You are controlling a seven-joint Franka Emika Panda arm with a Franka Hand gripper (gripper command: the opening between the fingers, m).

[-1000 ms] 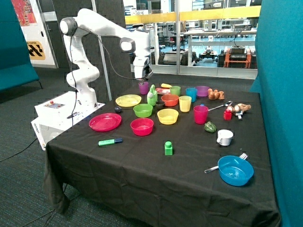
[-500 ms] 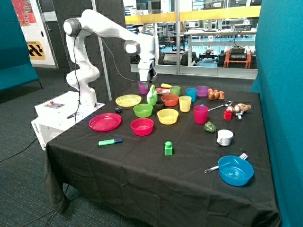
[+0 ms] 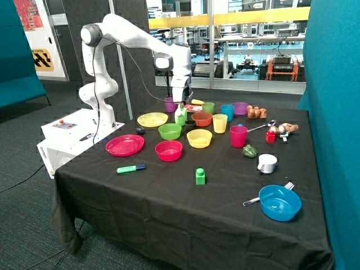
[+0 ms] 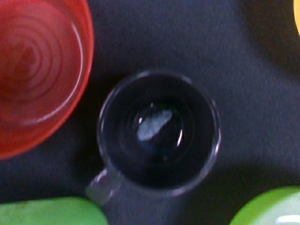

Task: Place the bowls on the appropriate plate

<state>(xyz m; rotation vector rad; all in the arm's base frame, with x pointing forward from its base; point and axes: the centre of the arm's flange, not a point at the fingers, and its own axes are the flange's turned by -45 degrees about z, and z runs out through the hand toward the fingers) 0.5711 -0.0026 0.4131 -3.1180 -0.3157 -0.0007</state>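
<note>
The yellow bowl (image 3: 199,138) and the red-pink bowl (image 3: 169,150) sit side by side on the black tablecloth, both upright and empty. A yellow plate (image 3: 152,119) lies behind the lime-green bowl (image 3: 170,131), and a red-pink plate (image 3: 125,145) lies beside the red-pink bowl. My gripper (image 3: 181,101) hangs above the back row, over a green and white bottle (image 3: 180,114) and a dark mug (image 3: 190,124). It holds nothing that I can see. The wrist view looks straight down into the dark mug (image 4: 158,132).
An orange bowl (image 3: 201,118) stands next to the mug, also in the wrist view (image 4: 37,70). Several coloured cups (image 3: 220,122) fill the back. A green marker (image 3: 131,168), a green block (image 3: 200,176), a white cup (image 3: 267,163) and a blue bowl (image 3: 279,202) lie nearer the front.
The arm has swung sideways along the back row, from above the purple cup to above the bottle and dark mug. Nothing on the table has moved.
</note>
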